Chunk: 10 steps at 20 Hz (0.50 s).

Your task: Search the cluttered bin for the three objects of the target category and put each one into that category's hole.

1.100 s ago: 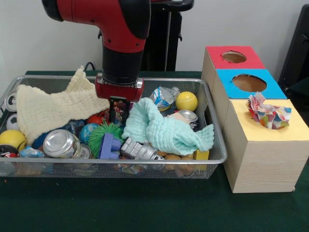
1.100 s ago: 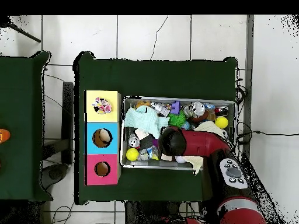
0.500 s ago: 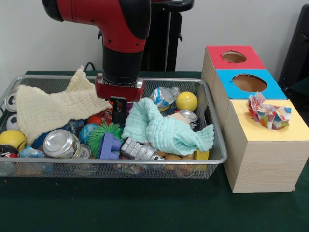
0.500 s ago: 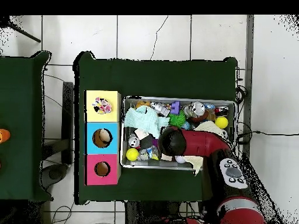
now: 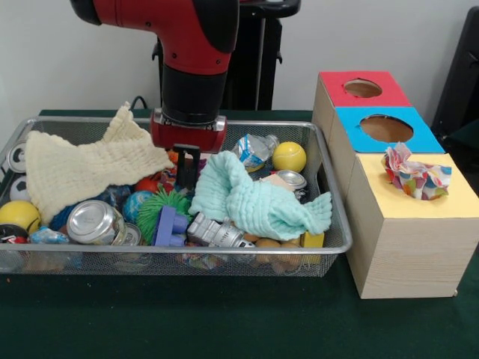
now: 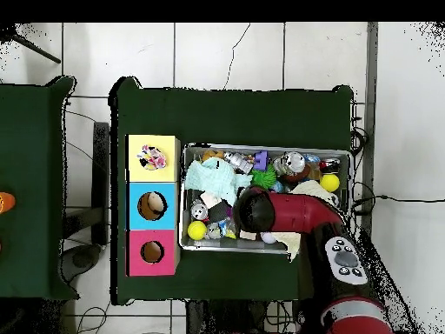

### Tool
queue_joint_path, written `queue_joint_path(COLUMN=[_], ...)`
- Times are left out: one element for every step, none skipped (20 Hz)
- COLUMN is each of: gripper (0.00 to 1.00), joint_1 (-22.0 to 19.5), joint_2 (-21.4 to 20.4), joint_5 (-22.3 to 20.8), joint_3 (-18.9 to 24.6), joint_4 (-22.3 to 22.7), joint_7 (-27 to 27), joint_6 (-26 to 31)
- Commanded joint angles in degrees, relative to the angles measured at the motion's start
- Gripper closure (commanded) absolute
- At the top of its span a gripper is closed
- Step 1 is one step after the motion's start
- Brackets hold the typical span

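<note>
My gripper (image 5: 187, 173) hangs in the middle of the wire basket (image 5: 338, 241), between the cream cloth (image 5: 82, 166) and the mint cloth (image 5: 254, 198). Its black fingers stand together, shut, just above a red and orange jumble of small things; I cannot tell whether anything is held. Below it lie a green spiky ball (image 5: 159, 205) and a purple block (image 5: 171, 225). In the overhead view the arm's wrist (image 6: 255, 210) hides the gripper. Three boxes stand beside the basket with a red top (image 5: 363, 89), a blue top (image 5: 386, 129) and a yellow top (image 5: 419, 202).
Crumpled coloured paper (image 5: 414, 174) sits in the yellow box's hole. The basket also holds a yellow ball (image 5: 289, 156), a crushed bottle (image 5: 253, 149), silver cans (image 5: 94, 222) and several small balls. In the overhead view the basket (image 6: 265, 148) lies right of the boxes (image 6: 153, 205).
The fingers closed from a wider gap to standing together. The gripper has then risen a little and shifted slightly right.
</note>
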Motion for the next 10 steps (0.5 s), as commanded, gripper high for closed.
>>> queue_joint_path(gripper=[1.0, 1.0, 1.0, 1.0, 1.0, 1.0, 1.0, 1.0, 1.0, 1.0], joint_1=[0.3, 0.1, 0.1, 0.0, -0.2, -0.2, -0.3, -0.2, -0.2, -0.2], joint_2=[-6.5, -7.3, -8.0, -8.6, -9.1, -9.5, -10.1, -10.4, -10.7, -10.8], joint_5=[-0.8, -0.6, -0.4, -0.3, -0.1, -0.1, 0.0, 0.0, 0.0, 0.0], joint_3=[1.3, 1.5, 1.6, 1.7, 1.7, 1.7, 1.7, 1.7, 1.7, 1.6], joint_4=[4.7, 5.4, 5.8, 6.1, 6.5, 6.7, 7.2, 7.3, 7.4, 7.4], joint_7=[1.6, 1.5, 1.2, 1.0, 0.9, 0.8, 0.9, 0.9, 0.9, 1.0], joint_6=[5.1, 5.5, 6.4, 6.8, 7.2, 7.5, 7.6, 7.9, 8.0, 8.2])
